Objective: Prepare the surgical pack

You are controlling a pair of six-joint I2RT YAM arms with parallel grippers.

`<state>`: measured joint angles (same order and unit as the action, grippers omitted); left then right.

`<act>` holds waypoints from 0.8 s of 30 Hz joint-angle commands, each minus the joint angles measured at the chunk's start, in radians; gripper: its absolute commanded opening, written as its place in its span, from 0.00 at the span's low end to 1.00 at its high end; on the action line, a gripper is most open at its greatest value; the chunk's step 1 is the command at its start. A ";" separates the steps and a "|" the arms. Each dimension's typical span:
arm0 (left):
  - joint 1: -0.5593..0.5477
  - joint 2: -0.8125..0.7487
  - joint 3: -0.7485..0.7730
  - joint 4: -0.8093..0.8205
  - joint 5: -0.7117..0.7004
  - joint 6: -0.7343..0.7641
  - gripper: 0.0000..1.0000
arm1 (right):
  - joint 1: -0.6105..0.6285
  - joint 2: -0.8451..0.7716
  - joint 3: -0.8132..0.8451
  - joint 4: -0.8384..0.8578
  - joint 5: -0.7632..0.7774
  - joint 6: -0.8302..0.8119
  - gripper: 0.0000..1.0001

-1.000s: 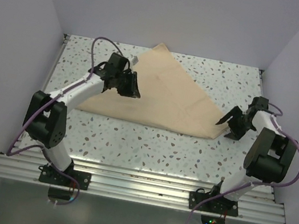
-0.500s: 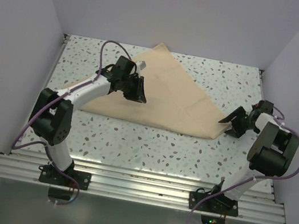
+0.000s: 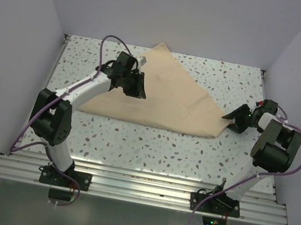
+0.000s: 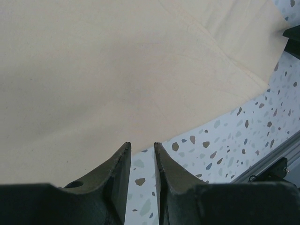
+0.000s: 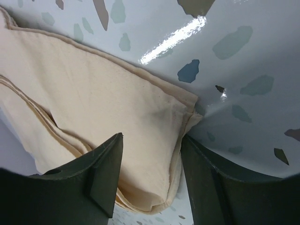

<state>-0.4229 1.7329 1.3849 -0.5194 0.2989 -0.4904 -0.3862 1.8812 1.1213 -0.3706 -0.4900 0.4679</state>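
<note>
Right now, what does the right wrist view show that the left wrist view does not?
Only right wrist: the surgical pack's stacked, hemmed corner between the right gripper's open jaws. Only left wrist: a broad flat stretch of the cloth, the left gripper narrowly open on nothing, and the metal rail. Both: tan cloth on the speckled table.
</note>
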 commanded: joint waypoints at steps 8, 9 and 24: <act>0.026 0.007 0.052 -0.030 -0.012 0.035 0.31 | -0.033 0.099 -0.023 0.013 0.122 -0.029 0.46; 0.027 0.005 0.051 -0.030 -0.011 0.035 0.31 | -0.031 0.098 -0.026 0.015 0.122 -0.029 0.44; 0.288 -0.062 0.079 -0.177 -0.355 -0.013 0.34 | 0.001 -0.017 0.029 -0.043 0.087 -0.009 0.00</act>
<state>-0.2451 1.7306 1.4364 -0.6430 0.0860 -0.4900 -0.4129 1.9289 1.1442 -0.3565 -0.5095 0.4789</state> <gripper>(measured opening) 0.331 0.029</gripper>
